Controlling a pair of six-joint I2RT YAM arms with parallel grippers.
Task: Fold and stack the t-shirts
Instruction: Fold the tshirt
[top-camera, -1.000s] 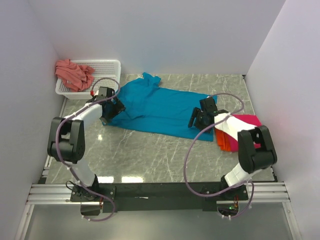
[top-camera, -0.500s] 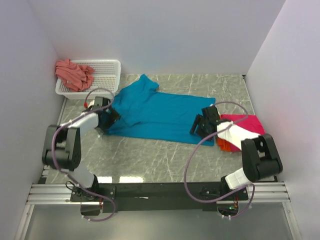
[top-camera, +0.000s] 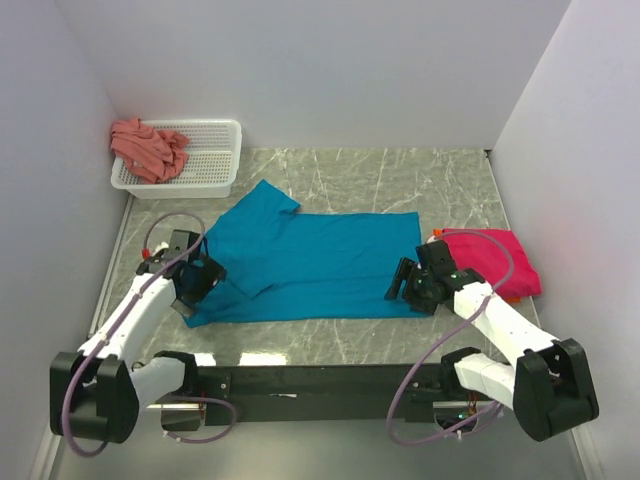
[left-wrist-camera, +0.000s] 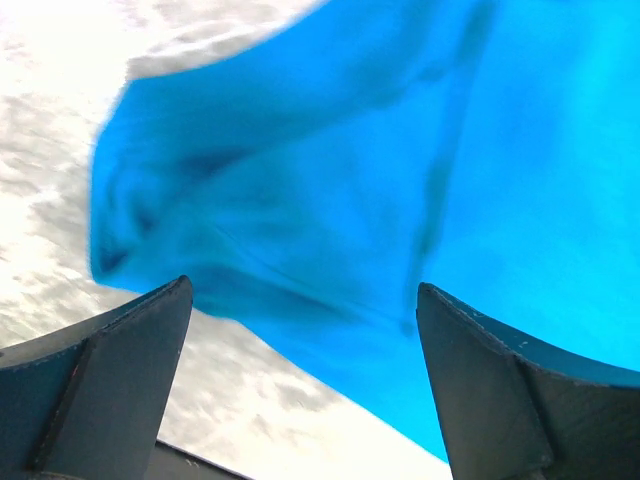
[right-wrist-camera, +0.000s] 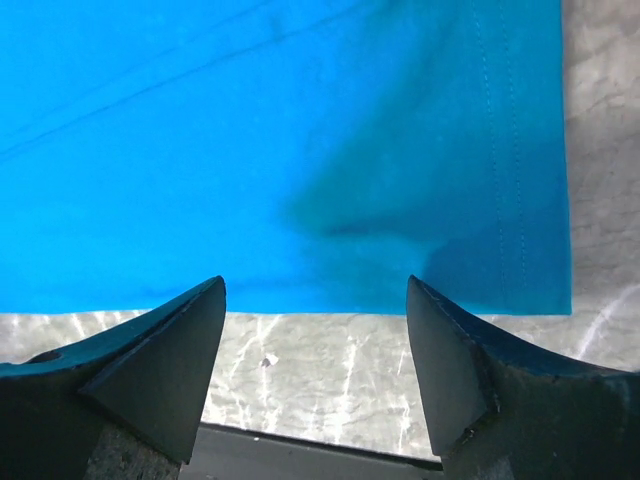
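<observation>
The teal-blue t-shirt lies spread flat across the middle of the table, one sleeve pointing to the back left. My left gripper is open and empty over the shirt's near left corner; the left wrist view shows rumpled teal cloth past its fingers. My right gripper is open and empty at the shirt's near right corner; the right wrist view shows the hem just beyond its fingertips. The magenta-pink shirt lies folded at the right, with a sliver of the orange one under it. The salmon-pink shirt lies in the basket.
A white mesh basket stands at the back left corner. White walls close in the left, back and right sides. The black mounting rail runs along the near edge, close behind both grippers.
Both grippers have drawn back toward the near edge, and the teal shirt has come with them. It now lies flatter and nearer. The magenta shirt is now uncovered by the right arm.
</observation>
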